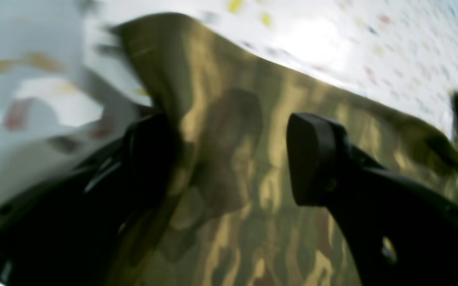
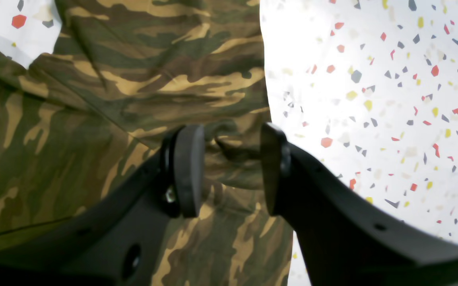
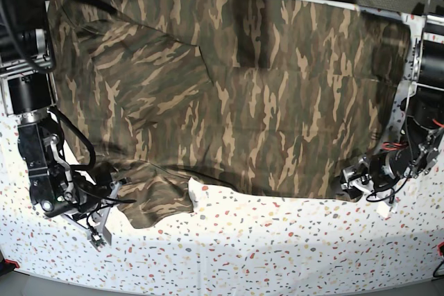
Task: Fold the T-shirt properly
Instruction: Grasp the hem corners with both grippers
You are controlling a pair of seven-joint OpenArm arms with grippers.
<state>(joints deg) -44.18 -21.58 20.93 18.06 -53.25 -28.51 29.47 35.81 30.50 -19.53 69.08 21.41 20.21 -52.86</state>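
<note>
In the left wrist view, which is blurred, the left gripper stands partly open over the T-shirt, with a raised edge of the cloth seeming to lie against one finger; nothing is clamped. In the right wrist view the right gripper is partly open, and the T-shirt lies well below its pads, with nothing between them. In the base view one T-shirt lies spread over the speckled table, one sleeve crumpled near the right gripper, the left gripper at the hem corner. There are two grippers. The cloth looks soft, light and limp, so I would take it at corners and hems.
</note>
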